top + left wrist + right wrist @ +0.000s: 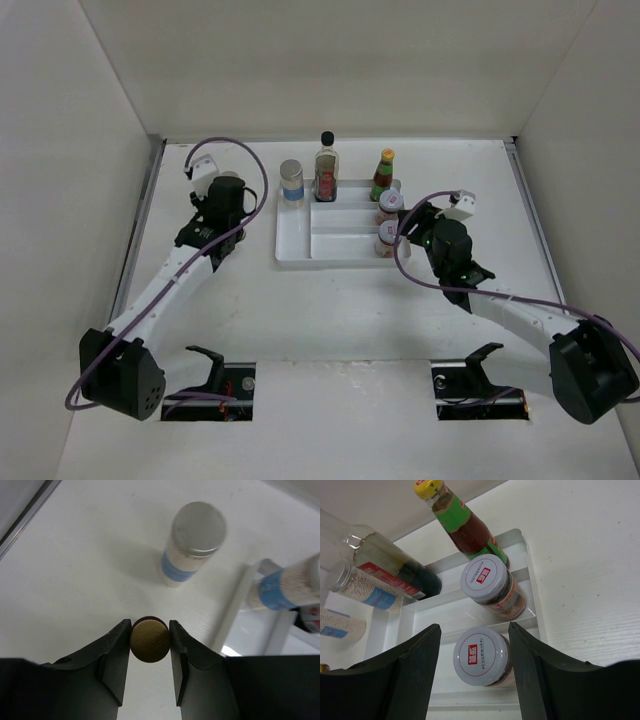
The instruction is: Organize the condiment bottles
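The tiny bottle (149,640) sits between the fingers of the left gripper (149,630), touching both. Ahead of it, a lone jar (192,542) stands on the table (75,555), and to the right of that is the tray (235,607) with a second jar (285,587) in it. Just ahead of the right gripper (474,626), a near jar (481,656) and a far jar (487,582) stand in the tray one behind the other. The sauce bottle (465,525) is beyond them and the tall bottle (385,560) is to their left.

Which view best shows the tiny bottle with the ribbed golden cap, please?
Left wrist: the tiny bottle sits clamped in the left gripper. From above, that gripper hides it; the right wrist view shows nothing clear.
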Robot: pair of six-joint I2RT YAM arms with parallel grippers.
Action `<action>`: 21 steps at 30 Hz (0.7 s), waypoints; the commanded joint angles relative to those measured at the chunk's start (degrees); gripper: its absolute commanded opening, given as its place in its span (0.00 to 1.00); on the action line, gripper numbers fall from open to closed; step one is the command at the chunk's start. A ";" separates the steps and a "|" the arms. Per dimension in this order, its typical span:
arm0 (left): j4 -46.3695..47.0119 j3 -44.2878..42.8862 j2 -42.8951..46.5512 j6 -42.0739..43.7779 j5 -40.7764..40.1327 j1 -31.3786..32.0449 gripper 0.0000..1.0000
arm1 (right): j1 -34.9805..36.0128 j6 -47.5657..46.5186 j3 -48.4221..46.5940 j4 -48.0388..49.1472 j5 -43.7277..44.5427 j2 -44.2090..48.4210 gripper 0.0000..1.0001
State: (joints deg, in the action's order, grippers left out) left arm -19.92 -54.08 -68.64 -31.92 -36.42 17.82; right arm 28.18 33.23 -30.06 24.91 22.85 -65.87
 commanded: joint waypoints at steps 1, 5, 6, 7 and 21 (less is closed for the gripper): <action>4.45 -7.08 2.12 0.02 -1.28 6.10 0.17 | -0.11 0.08 -0.08 3.48 -0.62 0.83 0.63; 6.73 -11.91 -2.89 0.28 -2.16 12.44 0.17 | -0.11 0.08 -0.26 3.31 -0.62 0.56 0.64; 7.44 -12.62 -3.86 0.37 -2.07 13.06 0.17 | -0.19 -0.01 -0.26 3.31 -0.62 0.56 0.64; 8.66 -13.32 -5.26 0.37 -1.64 13.50 0.17 | -0.28 -0.01 -0.26 3.22 -0.62 0.65 0.64; 21.15 -17.19 -21.96 1.77 0.30 15.09 0.17 | -0.37 -0.10 -0.17 3.04 -0.62 1.35 0.65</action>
State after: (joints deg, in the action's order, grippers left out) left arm -7.05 -67.26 -91.11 -31.14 -35.68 32.82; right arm 28.10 33.23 -30.00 24.93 22.83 -65.87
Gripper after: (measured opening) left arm 0.316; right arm 0.644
